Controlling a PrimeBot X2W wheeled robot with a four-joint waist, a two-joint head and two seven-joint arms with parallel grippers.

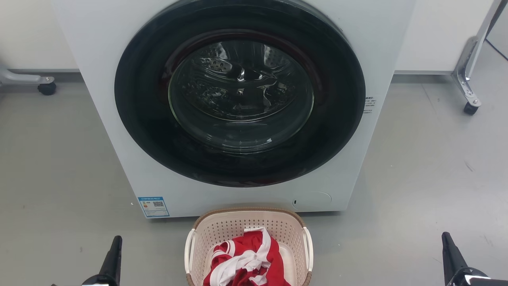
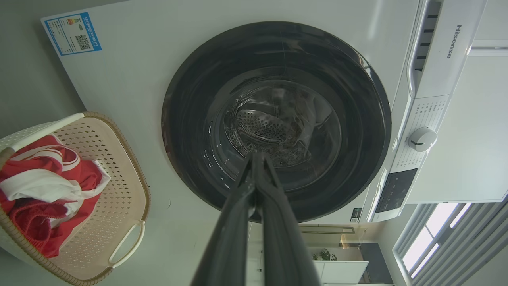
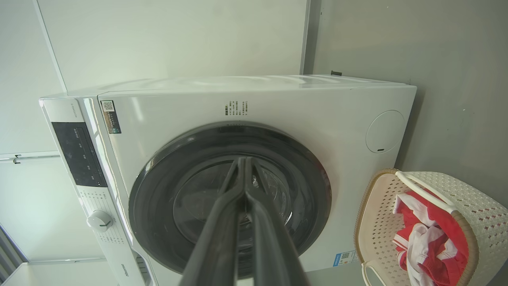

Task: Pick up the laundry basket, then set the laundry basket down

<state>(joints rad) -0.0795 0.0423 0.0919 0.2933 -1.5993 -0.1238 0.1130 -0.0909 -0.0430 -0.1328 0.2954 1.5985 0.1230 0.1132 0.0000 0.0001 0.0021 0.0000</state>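
Soft, even, bright light fills the room. Daylight glows white through the window behind grey slats (image 2: 436, 226), blown out in the left wrist view. The round dark glass door (image 1: 240, 99) of the white washing machine (image 1: 178, 198) carries sharp glints. Both wrist views bend straight edges toward the corners, and the long dark fingers (image 2: 232, 238) of the left gripper (image 2: 258, 159) look soft near the lens.

The laundry basket (image 1: 238, 227) stands upright on the floor (image 1: 59, 178), roughly midway between the left tool (image 1: 116, 240) and the right tool (image 1: 445, 237). It is well apart from both and touched by neither. It is cream perforated plastic, rounded-rectangular, with a brown woven-look rim and a white handle on each side. A crumpled red-and-white garment (image 1: 246, 262) lies inside it.
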